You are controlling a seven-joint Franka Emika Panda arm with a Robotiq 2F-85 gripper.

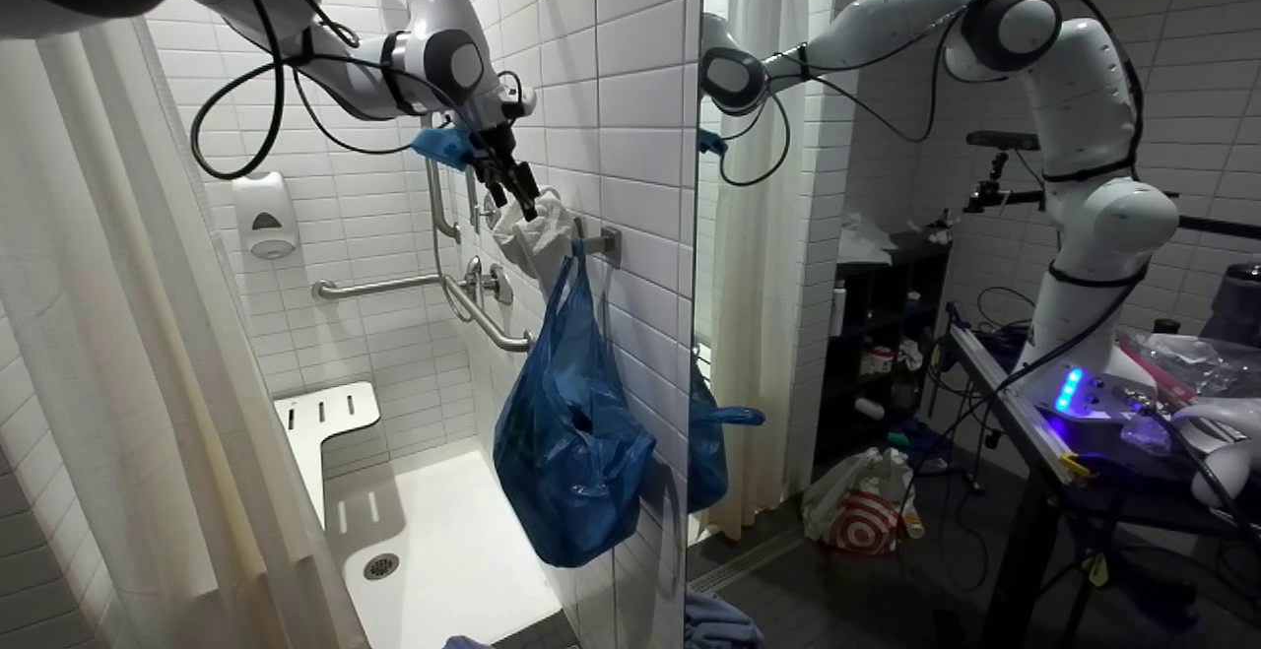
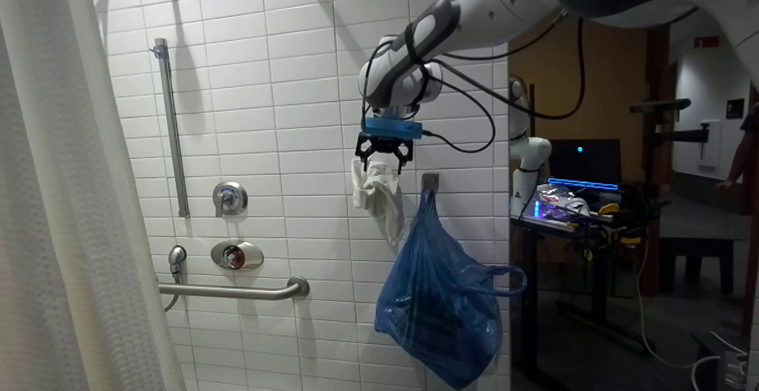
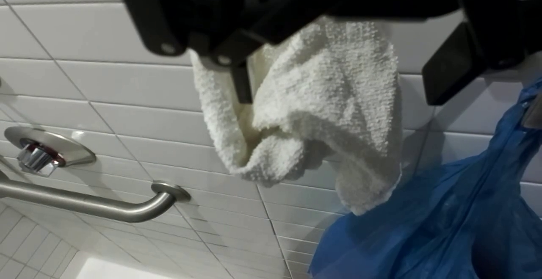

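White crumpled terry cloth (image 2: pixel 379 198) hangs at six o'clock to the black two-fingered gripper (image 2: pixel 382 170), fingers (image 3: pixel 242 86) wide apart, one seemingly inside the folds: pull away fast and it could snag, tumbling past the blue plastic bag (image 2: pixel 442 302)!

We are in a shower room (image 1: pixel 453 531); we see tiled walls (image 2: pixel 302 112), a curtain (image 1: pixel 118 334), a grab bar (image 2: pixel 231 291), a slotted seat (image 1: pixel 333 415), a drain (image 1: pixel 381 566).
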